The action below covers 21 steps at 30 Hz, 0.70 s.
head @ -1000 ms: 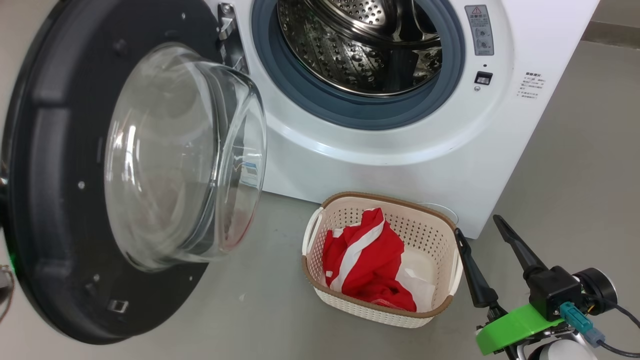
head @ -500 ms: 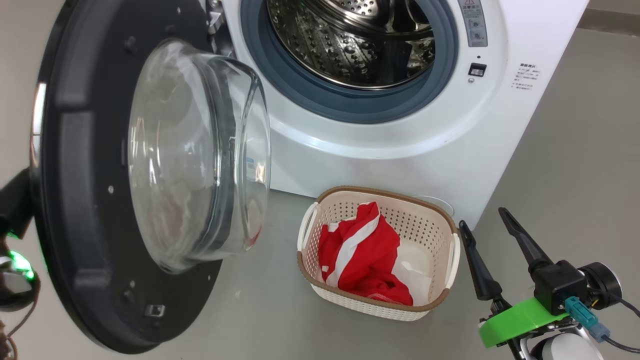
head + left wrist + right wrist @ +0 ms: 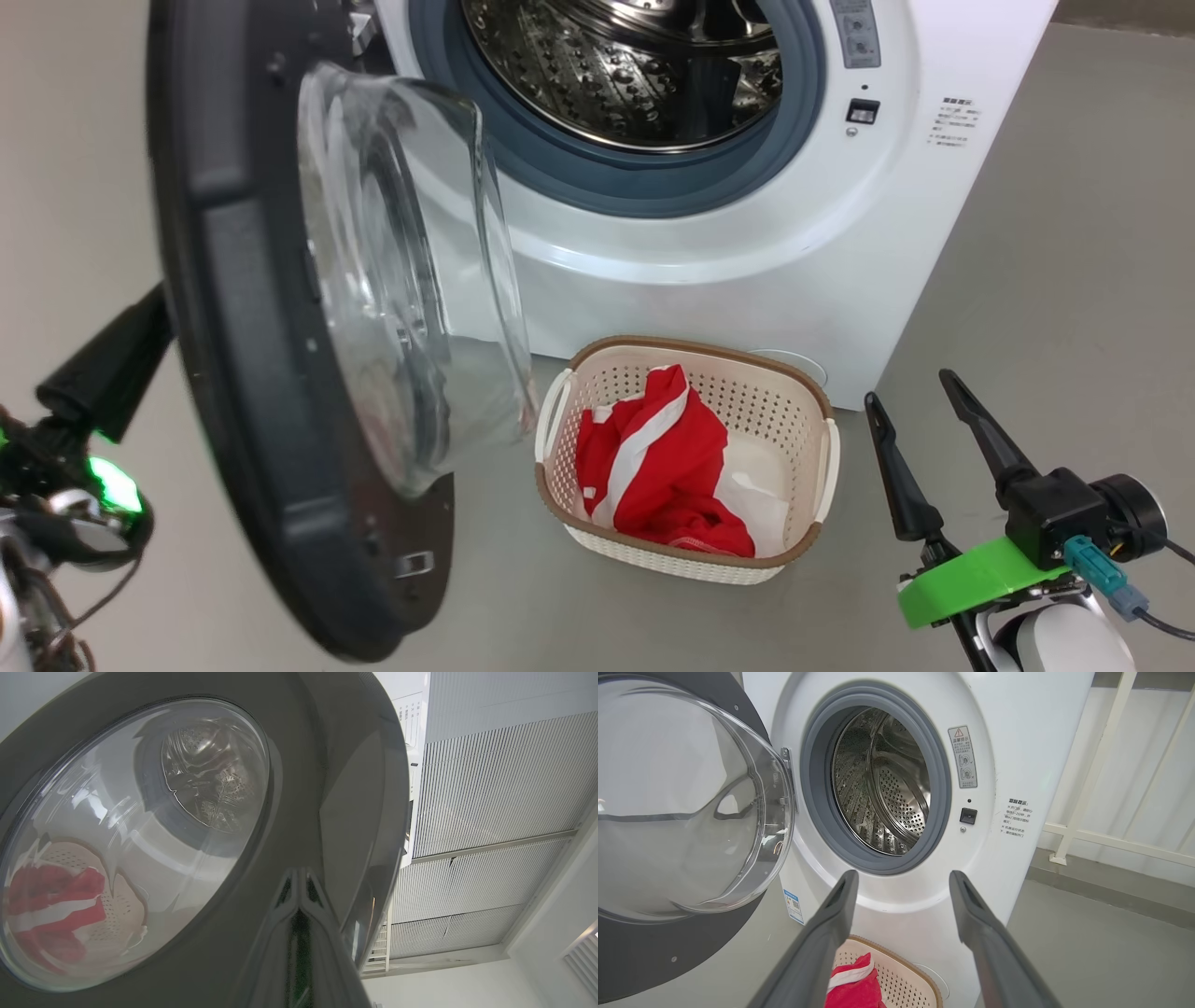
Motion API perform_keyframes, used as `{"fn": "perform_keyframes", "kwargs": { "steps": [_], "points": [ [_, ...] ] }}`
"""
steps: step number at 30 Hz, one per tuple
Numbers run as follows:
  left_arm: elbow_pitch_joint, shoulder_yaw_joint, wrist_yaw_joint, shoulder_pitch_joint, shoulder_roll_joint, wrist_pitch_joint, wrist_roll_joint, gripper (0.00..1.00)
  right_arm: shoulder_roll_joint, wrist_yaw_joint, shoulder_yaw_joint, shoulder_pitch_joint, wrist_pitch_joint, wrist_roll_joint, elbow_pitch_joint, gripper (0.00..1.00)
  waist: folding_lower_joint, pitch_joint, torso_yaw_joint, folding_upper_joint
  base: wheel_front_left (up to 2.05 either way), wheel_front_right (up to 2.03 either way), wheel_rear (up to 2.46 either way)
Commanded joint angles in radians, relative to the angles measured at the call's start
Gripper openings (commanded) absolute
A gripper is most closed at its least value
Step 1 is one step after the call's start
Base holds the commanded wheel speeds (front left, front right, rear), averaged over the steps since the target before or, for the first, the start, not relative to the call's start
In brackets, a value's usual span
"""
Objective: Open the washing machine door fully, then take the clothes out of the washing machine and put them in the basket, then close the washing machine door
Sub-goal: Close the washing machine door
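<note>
Half-shut: washing machine door (image 3: 233,327) swung further inward, clenched left tool (image 3: 131,350) pushing; right tool (image 3: 910,387) released, empty. Closing step underway.

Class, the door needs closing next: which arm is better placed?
Left. The left gripper, shut, is at the outer face of the washing machine door; the right gripper hangs open beside the basket.

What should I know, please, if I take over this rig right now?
Left gripper: shut, tips at the outer face of the door.
Right gripper: open, empty, to the right of the basket.
Clothes: in the basket, in front of the washer.
Done: door open; drum looks empty as far as it shows.
Left: close the door.
</note>
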State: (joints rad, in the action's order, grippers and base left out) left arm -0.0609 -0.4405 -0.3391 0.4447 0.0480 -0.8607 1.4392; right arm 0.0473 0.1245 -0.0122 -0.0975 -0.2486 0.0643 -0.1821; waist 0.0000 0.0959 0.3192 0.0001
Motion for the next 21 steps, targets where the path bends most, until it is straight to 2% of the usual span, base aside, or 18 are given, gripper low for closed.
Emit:
{"fn": "perform_keyframes", "kwargs": {
  "steps": [1, 21],
  "points": [
    [-0.050, 0.004, -0.004, -0.004, 0.016, -0.010, 0.015, 0.00, 0.003, 0.006, -0.020, -0.043, -0.012, 0.011, 0.020, 1.00, 0.0000, 0.001, -0.005, -0.0001, 0.00, 0.00, 0.00],
    [-0.113, 0.128, 0.003, -0.045, 0.002, 0.090, 0.112, 0.00, 0.003, 0.006, -0.018, -0.051, -0.013, 0.023, 0.028, 1.00, 0.0000, 0.016, -0.080, -0.0001, 0.00, 0.00, 0.00]
  ]
}}
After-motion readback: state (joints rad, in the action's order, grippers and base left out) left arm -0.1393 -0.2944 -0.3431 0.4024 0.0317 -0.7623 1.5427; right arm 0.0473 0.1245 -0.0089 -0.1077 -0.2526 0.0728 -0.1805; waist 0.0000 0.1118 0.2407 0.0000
